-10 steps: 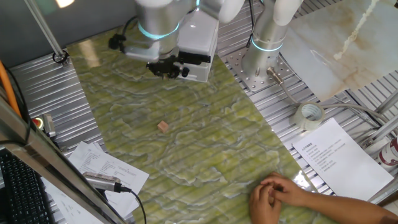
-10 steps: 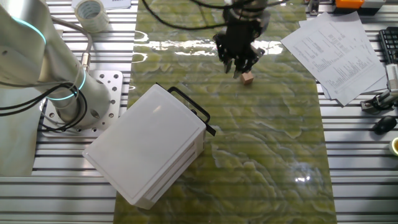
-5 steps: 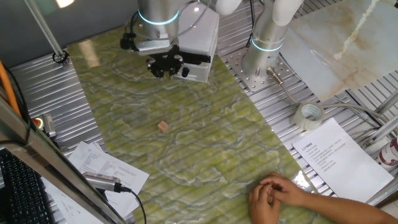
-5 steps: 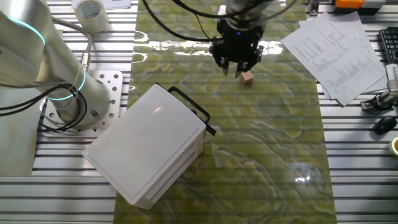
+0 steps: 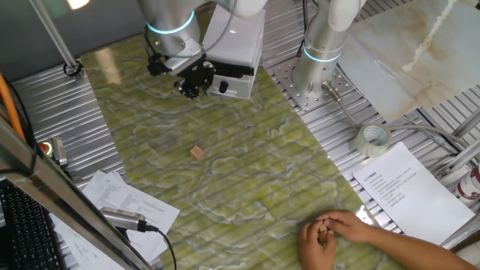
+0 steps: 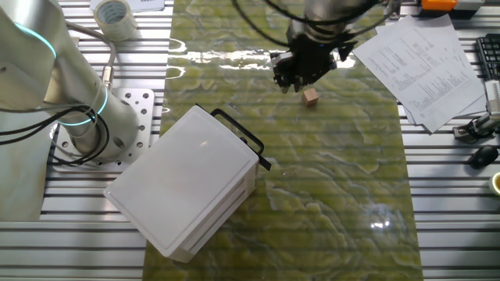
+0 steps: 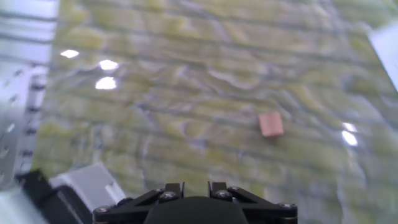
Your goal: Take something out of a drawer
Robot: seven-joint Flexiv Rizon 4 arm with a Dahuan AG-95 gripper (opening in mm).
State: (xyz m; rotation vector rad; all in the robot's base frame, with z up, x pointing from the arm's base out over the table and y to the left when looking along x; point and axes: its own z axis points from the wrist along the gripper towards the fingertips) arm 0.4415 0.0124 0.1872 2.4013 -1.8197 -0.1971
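Observation:
A small tan wooden block [image 5: 196, 152] lies alone on the green marbled mat [image 5: 247, 180], apart from the gripper. It also shows as the block [image 6: 311, 97] and the block [image 7: 271, 124]. The white box [image 6: 187, 187] stands at the mat's edge. Its drawer looks pushed in, with the black bar handle [image 6: 244, 140] facing the mat. My gripper [image 5: 191, 84] hangs tilted above the mat between box and block. In the other fixed view the gripper [image 6: 301, 72] sits just up-left of the block. The gripper [image 7: 194, 185] holds nothing and its fingers stand apart.
The robot base [image 5: 319, 52] is bolted beside the box. A tape roll [image 5: 373, 139] and printed sheets [image 5: 409, 187] lie right of the mat. A person's hands [image 5: 330, 234] rest at the mat's near end. More papers [image 6: 426, 62] lie across from the box.
The wrist has turned and tilted, turning the gripper in place. The block and box have not moved.

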